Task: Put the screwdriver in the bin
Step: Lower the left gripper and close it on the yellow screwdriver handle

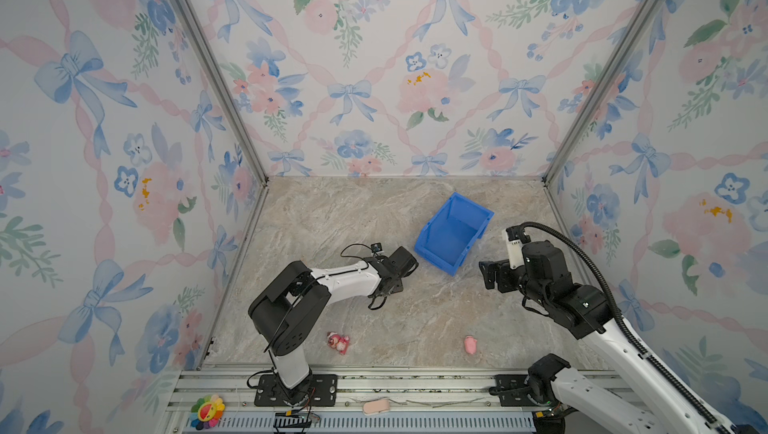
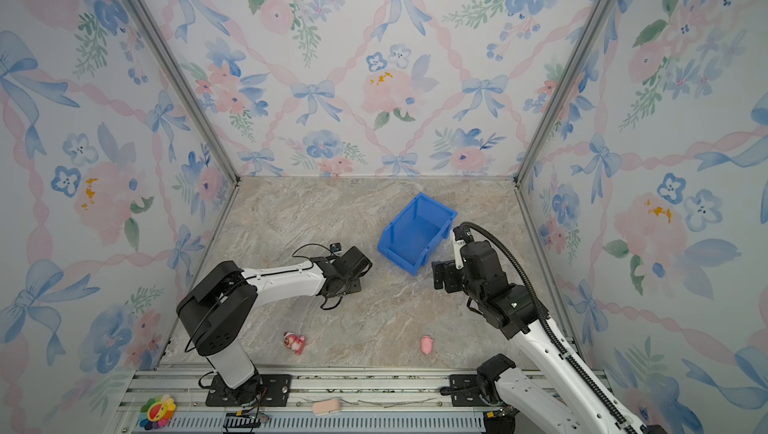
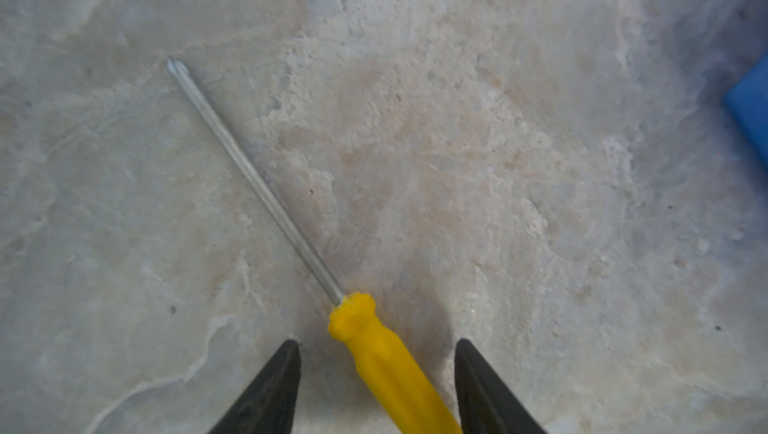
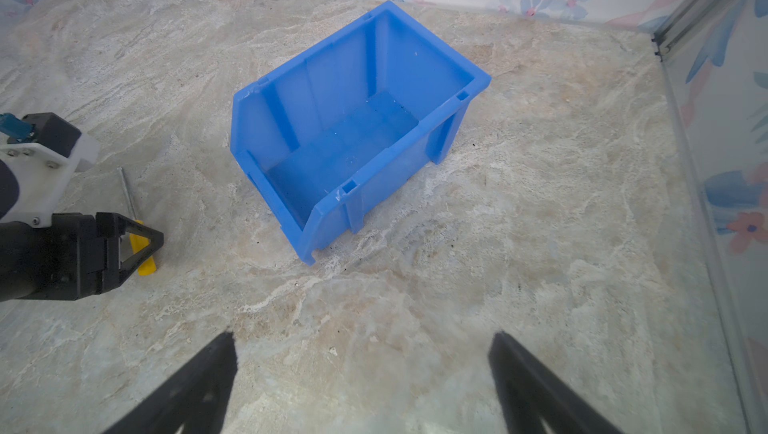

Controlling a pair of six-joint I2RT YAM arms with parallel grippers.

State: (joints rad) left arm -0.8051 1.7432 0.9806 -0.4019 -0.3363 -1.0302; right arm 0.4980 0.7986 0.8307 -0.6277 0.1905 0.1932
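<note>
Presently, left gripper (image 3: 376, 341) half-open astride screwdriver (image 3: 300, 244) (yellow handle); right gripper (image 4: 363, 334) wide, empty.

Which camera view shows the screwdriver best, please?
The left wrist view: the screwdriver shows its whole shaft and most of its handle between the left gripper's open jaws. The right wrist view shows only parts of it behind that gripper. In both top views the gripper hides it.
</note>
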